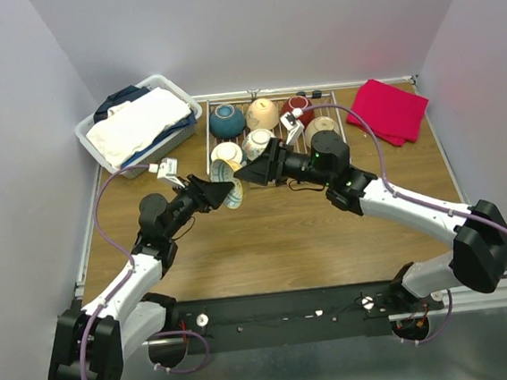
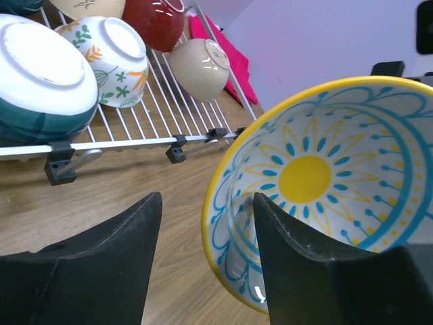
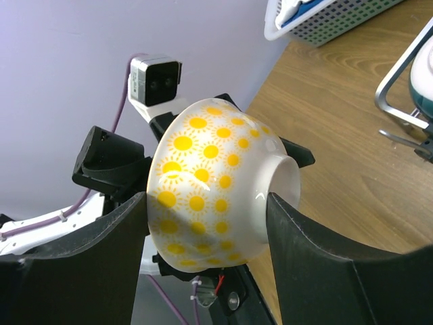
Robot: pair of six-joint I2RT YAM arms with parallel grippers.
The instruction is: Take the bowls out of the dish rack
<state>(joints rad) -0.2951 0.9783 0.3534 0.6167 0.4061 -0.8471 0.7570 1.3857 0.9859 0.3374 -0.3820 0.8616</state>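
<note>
The sun bowl [image 3: 203,183] hangs on its side above the wooden surface [image 1: 277,250], just in front of the near left corner of the rack [image 2: 135,143]. Its glossy white outside is dotted with small yellow suns and ends in a plain white foot ring. Inside, a large yellow disc sits at the bottom, ringed by yellow rays, blue drops and blue arcs, with a yellow line along the rim.

The right hand [image 3: 206,200] straddles it, one finger at the rim side and the other against the foot, and looks clamped on it. The left hand [image 2: 206,195] faces the bowl's mouth with its fingers [image 2: 101,257] apart. One overlaps the inside; the other stands clear of the rim, with bare wood showing between.

Six others sit overturned on the rack. In its near row are a white-footed bowl [image 2: 40,81], a floral bowl [image 2: 108,61] and a beige bowl [image 2: 199,68]. In its far row are a teal bowl [image 1: 226,119], a cream bowl [image 1: 262,113] and a red bowl [image 1: 298,107]. Left of the rack stands a white basket [image 1: 166,144] of folded cloth. Right of the rack lies a red cloth [image 1: 394,109].
</note>
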